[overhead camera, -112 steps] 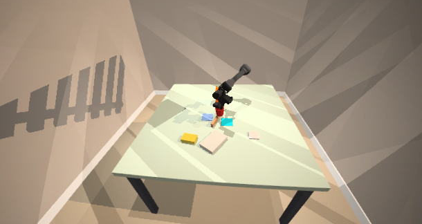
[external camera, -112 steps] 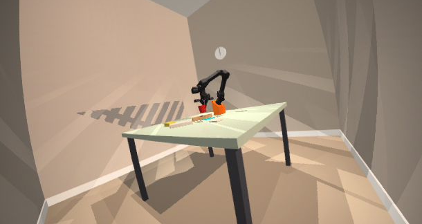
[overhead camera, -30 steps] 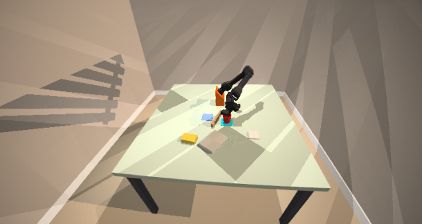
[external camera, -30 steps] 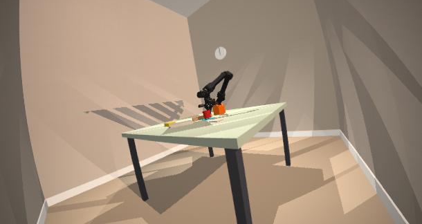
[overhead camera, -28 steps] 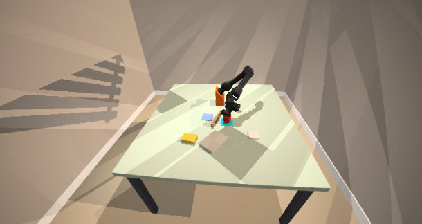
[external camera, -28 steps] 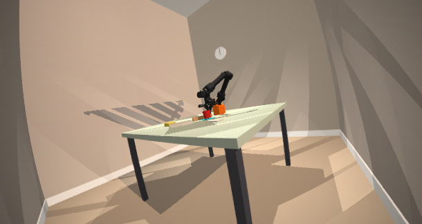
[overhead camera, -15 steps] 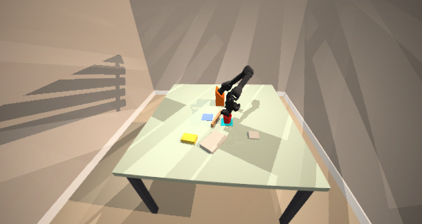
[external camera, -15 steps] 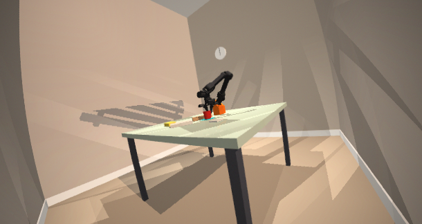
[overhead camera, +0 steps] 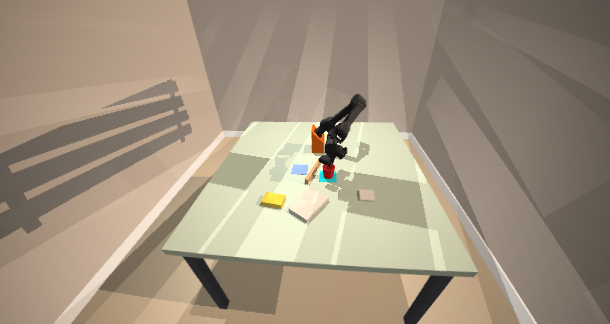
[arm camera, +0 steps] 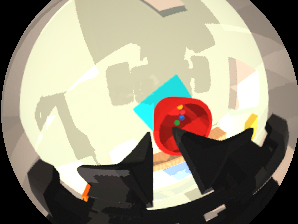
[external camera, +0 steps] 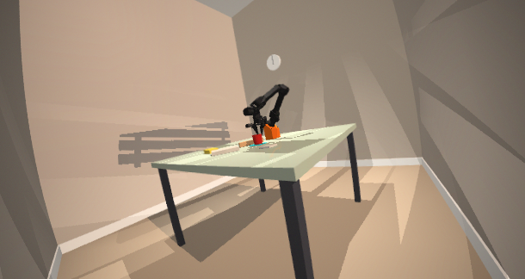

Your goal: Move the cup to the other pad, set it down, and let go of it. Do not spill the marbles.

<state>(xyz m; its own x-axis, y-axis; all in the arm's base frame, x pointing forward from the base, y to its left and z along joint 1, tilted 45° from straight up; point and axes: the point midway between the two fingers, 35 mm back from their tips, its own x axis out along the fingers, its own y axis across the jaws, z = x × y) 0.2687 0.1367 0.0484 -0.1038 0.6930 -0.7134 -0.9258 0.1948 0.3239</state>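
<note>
A red cup (overhead camera: 328,172) (external camera: 257,139) (arm camera: 160,137) stands upright on the cyan pad (overhead camera: 322,179) (arm camera: 167,90). Several small marbles (arm camera: 181,118) lie inside it, seen in the wrist view. The blue pad (overhead camera: 300,169) lies on the other side of a wooden bar and holds nothing. My gripper (overhead camera: 328,163) (external camera: 257,133) (arm camera: 162,132) is partly open at the cup's near rim. In the wrist view one fingertip is over the cup's mouth and the other is outside the wall, with gaps beside the wall. The fingers hide part of the rim.
The wooden bar (overhead camera: 312,172) lies between the two pads. An orange block (overhead camera: 317,141) (external camera: 272,132) stands behind them, near the arm. A yellow block (overhead camera: 273,200) (external camera: 210,151), a beige slab (overhead camera: 309,206) and a small beige tile (overhead camera: 366,195) lie toward the front.
</note>
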